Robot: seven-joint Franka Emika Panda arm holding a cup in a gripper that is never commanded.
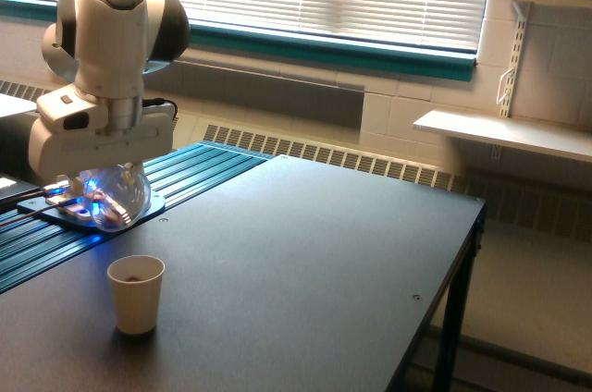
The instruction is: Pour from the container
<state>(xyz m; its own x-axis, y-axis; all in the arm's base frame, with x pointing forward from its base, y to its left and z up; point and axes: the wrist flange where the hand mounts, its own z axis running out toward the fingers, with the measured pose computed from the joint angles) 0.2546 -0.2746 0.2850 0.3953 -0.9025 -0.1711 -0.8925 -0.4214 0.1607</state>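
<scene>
A clear rounded container [116, 196] hangs in the air at the exterior view's left, held under the white arm's hand. A few reddish-white pieces show through its glass. My gripper [104, 168] is shut on the container; its fingers are hidden behind the hand's housing. Below and slightly right stands a cream paper cup [136, 293] on the dark table [314, 263], upright, with something dark visible inside its mouth. The container sits a little above and to the left of the cup's rim.
A black base plate [92, 218] with blue light lies on teal ribbed slats [199, 173] behind the cup. The table's right edge [460, 272] drops off to the floor. A white wall shelf [504, 133] stands at the far right.
</scene>
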